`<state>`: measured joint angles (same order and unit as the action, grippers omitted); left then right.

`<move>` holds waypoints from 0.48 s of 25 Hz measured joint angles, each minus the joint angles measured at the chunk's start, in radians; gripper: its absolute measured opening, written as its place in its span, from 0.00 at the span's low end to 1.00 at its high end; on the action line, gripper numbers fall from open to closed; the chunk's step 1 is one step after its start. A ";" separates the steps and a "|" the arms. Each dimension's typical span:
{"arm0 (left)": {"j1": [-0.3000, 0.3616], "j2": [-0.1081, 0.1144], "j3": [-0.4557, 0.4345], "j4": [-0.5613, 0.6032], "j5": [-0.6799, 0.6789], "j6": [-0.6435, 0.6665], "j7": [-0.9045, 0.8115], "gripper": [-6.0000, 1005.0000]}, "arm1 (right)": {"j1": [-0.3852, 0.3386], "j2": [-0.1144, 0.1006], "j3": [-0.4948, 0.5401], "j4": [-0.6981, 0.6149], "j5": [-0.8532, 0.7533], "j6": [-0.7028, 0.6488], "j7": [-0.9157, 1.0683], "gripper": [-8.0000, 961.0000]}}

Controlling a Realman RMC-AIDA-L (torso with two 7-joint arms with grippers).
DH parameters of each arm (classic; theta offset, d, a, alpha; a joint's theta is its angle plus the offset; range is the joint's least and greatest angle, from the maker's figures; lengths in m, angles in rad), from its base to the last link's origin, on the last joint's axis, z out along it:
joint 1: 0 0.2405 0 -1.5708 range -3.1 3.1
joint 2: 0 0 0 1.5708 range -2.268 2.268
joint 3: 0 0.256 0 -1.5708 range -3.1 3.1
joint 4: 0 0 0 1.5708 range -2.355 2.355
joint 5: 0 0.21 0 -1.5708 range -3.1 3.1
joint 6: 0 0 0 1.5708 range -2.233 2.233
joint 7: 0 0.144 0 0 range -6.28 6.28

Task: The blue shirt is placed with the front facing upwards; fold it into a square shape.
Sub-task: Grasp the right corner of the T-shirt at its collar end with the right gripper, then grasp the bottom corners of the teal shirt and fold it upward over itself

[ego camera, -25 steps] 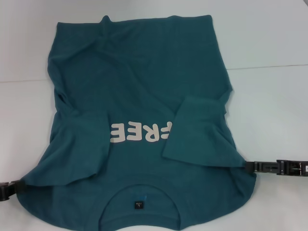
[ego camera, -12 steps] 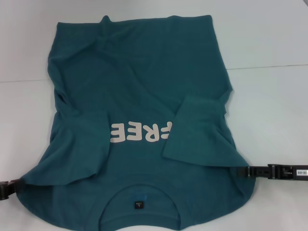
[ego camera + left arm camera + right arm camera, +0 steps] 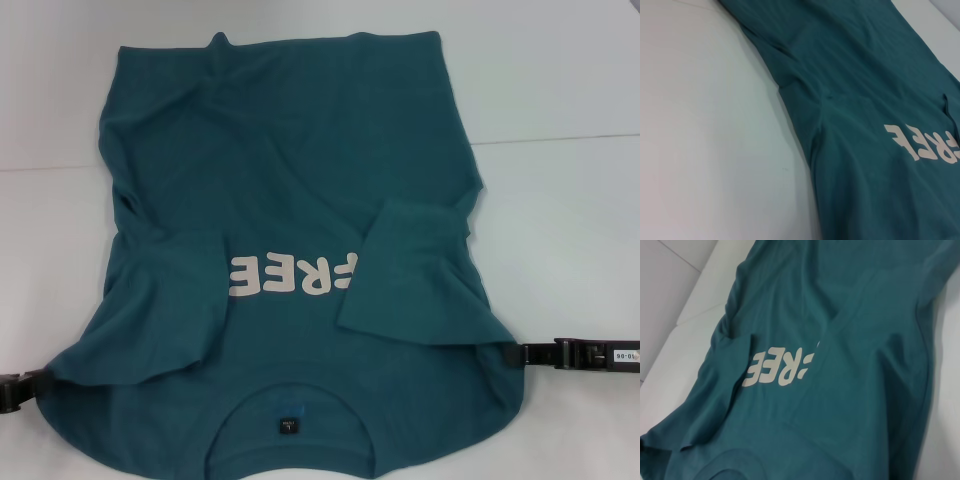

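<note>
We see one blue shirt lying spread on the white counter, front side up, with its collar toward the near edge and its hem toward the far edge. It covers the middle of the counter and almost reaches the near edge. Both sleeves are folded inward over the chest, one from each side, and the right one covers an end of the pale lettering, but the word can still be read. A small dark label sits inside the collar.

We count two hands. The left hand is at the near left corner of the shirt, touching its edge at the shoulder. The right hand is at the near right side, its tip just at the shirt's edge below the folded sleeve. The left hand's fingers are closed on the cloth, but for the right hand we cannot tell if the fingers are closed on it, because the cloth and the picture border hide the tips.

A thin seam line crosses the counter on the right side; nothing stands between the hands and the shirt.

The head view alone shows the two hands and the label. The left wrist view shows the shirt's left side with its wrinkles and bare counter beside it. The right wrist view shows the lettering and the fold of the right sleeve more closely.
</note>
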<state>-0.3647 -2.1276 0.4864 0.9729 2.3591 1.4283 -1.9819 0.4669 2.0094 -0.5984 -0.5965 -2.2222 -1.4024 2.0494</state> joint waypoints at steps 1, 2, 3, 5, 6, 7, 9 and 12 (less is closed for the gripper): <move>0.000 0.000 0.000 0.000 0.000 0.000 0.000 0.00 | 0.000 0.000 -0.001 0.002 0.000 0.005 0.001 0.37; 0.000 0.000 0.000 0.000 0.000 0.000 0.000 0.00 | 0.001 0.000 -0.003 0.003 -0.001 0.013 0.003 0.35; 0.000 0.000 0.000 0.000 0.000 0.000 0.000 0.00 | 0.001 0.000 -0.004 0.004 -0.001 0.021 0.005 0.33; -0.001 0.000 0.000 0.000 0.000 0.000 0.000 0.00 | 0.001 0.000 -0.007 0.004 -0.002 0.029 0.008 0.27; -0.001 0.000 0.000 0.000 0.000 0.000 0.000 0.00 | 0.001 0.001 -0.007 0.004 -0.002 0.031 0.008 0.23; -0.002 0.000 0.000 0.000 0.000 0.000 0.001 0.00 | 0.001 0.001 -0.007 0.004 -0.002 0.033 0.008 0.19; -0.002 0.000 0.000 0.000 0.000 0.000 0.002 0.00 | 0.000 0.001 -0.007 0.004 -0.002 0.034 0.008 0.11; -0.002 0.000 0.000 -0.001 0.000 0.000 0.003 0.00 | -0.002 0.001 -0.005 0.004 -0.002 0.033 0.007 0.05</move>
<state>-0.3665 -2.1276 0.4862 0.9721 2.3589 1.4281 -1.9787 0.4651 2.0108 -0.6036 -0.5921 -2.2243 -1.3693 2.0561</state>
